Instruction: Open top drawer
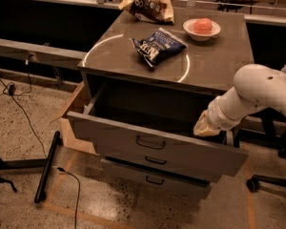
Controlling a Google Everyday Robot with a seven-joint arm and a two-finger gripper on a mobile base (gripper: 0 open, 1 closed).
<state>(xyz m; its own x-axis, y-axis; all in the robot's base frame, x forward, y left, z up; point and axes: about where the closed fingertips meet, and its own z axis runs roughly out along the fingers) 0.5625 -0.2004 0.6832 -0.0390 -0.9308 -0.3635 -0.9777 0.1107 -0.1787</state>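
Observation:
The top drawer [133, 133] stands pulled far out of the grey cabinet. Its tall flat front carries a small dark loop handle [150, 142], and its grey inside [148, 106] looks bare. My white arm [257, 92] reaches in from the right. My gripper [201, 129] is at the drawer's right end, just above the top edge of the front and well right of the handle. Its tan end points down and to the left toward the drawer's inside.
Two shorter drawers [156, 161] [155, 180] below are nearly shut. On the cabinet top [219, 66] lie a blue snack bag [157, 46], a brown bag [148, 6] and a white bowl [201, 28] holding something red. A cardboard box [71, 123] stands to the left, with cables [19, 113] on the floor. A chair base [269, 180] is at the right.

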